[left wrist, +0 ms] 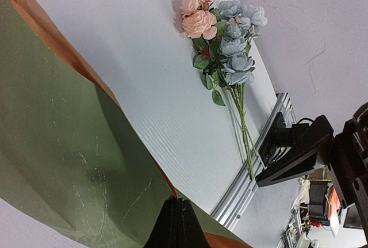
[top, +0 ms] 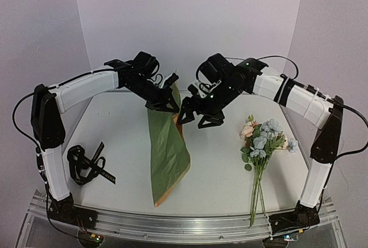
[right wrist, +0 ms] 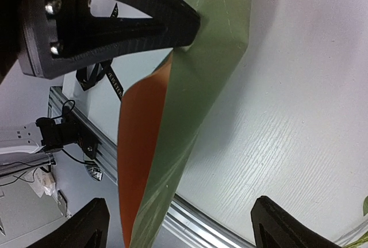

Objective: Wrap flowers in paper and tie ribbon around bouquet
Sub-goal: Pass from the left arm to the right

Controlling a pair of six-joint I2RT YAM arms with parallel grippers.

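Note:
The paper (top: 168, 150), sage green with a tan-orange back face, hangs folded from my left gripper (top: 163, 105), and its lower end rests on the table. In the left wrist view the left gripper (left wrist: 177, 203) is shut on the paper's edge (left wrist: 69, 144). My right gripper (top: 195, 122) stands open just right of the paper's upper part. In the right wrist view the paper (right wrist: 201, 87) runs down between the right gripper's (right wrist: 187, 228) spread fingertips and touches neither. The flowers (top: 261, 138) lie on the table at the right, stems toward the near edge, also seen as flowers (left wrist: 221, 35). The ribbon (top: 86, 164) lies bunched at the left.
The aluminium rail (top: 184, 225) runs along the table's near edge, with both arm bases bolted to it. White walls enclose the back and sides. The right arm's base (left wrist: 296, 153) shows beyond the flower stems in the left wrist view.

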